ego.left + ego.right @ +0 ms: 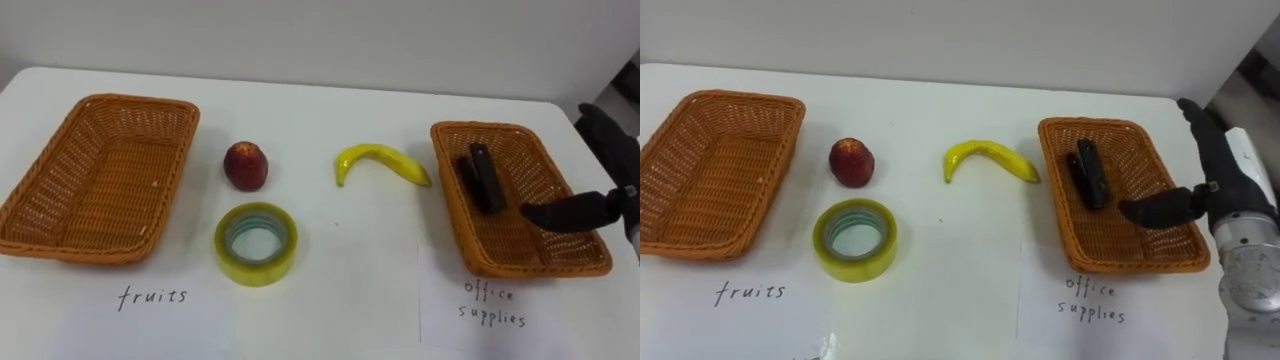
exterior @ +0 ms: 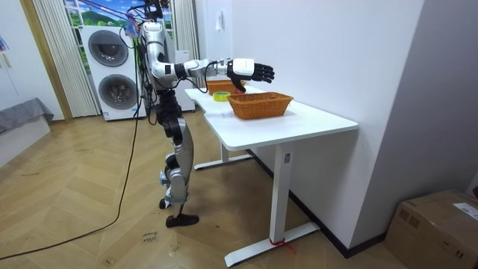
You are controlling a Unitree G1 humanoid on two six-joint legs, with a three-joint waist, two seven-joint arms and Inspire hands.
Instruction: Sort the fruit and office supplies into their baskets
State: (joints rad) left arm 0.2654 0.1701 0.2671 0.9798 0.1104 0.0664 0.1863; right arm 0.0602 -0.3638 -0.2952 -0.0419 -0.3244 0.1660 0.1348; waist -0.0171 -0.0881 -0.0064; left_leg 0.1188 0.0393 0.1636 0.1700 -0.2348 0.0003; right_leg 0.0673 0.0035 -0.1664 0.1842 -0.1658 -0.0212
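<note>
Nearest, on white table (image 1: 340, 300): yellow tape roll (image 1: 256, 243), lying flat. Further back at right, right hand (image 1: 1225, 190) over rim of right basket (image 1: 530, 270), fingers straight & apart, gripping nothing. Black stapler (image 1: 482, 177) inside same basket. Beyond tape, red apple (image 1: 245, 165) & banana (image 1: 380, 160) on tabletop, btwn left basket (image 1: 60, 250) & right one.

Bright, even light falls from overhead on the white table (image 1: 330, 290). Shadows are soft and short: faint rims hug the tape (image 1: 256, 243) and the red fruit (image 1: 245, 165). In the room view, the floor (image 2: 89, 209) darkens under the table.
</note>
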